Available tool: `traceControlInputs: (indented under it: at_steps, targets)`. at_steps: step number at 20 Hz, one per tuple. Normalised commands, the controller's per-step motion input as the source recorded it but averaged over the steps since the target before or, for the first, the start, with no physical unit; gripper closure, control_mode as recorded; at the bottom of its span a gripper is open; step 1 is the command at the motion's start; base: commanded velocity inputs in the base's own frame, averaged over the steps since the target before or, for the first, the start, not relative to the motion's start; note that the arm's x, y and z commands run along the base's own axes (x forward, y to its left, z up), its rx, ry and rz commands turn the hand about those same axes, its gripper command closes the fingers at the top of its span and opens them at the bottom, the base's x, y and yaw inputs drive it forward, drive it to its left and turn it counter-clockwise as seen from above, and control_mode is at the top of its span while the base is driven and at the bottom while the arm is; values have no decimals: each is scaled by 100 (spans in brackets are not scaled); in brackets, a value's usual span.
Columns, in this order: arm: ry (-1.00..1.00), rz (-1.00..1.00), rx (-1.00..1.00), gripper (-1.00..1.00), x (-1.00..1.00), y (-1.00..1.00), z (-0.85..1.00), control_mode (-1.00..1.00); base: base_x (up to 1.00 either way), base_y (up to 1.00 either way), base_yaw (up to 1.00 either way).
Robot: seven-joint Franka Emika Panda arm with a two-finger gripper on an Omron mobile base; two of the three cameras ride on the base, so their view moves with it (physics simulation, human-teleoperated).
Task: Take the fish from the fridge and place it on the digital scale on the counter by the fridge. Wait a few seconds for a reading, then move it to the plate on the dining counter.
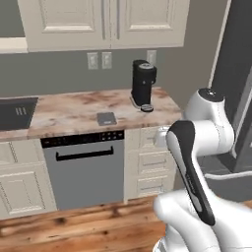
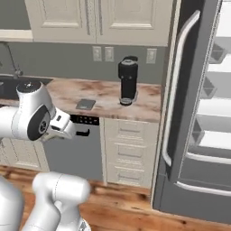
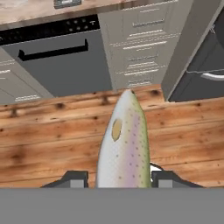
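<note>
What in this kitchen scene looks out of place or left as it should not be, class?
The fridge door stands wide open, its white shelves exposed. The fish is not on any surface: it hangs between the gripper's fingers above the wooden floor. The digital scale on the counter lies bare.

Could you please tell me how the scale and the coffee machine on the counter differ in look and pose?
The scale is a flat grey slab lying low; the coffee machine is tall, black and upright. The scale sits nearer the counter's front edge, the coffee machine further back. Both rest on the same counter.
</note>
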Motion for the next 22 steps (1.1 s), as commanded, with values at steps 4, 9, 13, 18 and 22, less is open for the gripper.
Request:
traceControlInputs:
  at_steps: [4, 9, 13, 18, 22]
  targets:
    - [0, 0, 0, 100, 0, 0, 0, 100, 100, 52, 0]
    - [0, 0, 0, 100, 0, 0, 0, 100, 89, 50, 0]
    - [0, 0, 0, 100, 0, 0, 0, 100, 81, 52, 0]
    - [0, 0, 0, 100, 0, 0, 0, 100, 76, 34, 0]
    - [0, 0, 0, 100, 0, 0, 0, 100, 57, 10, 0]
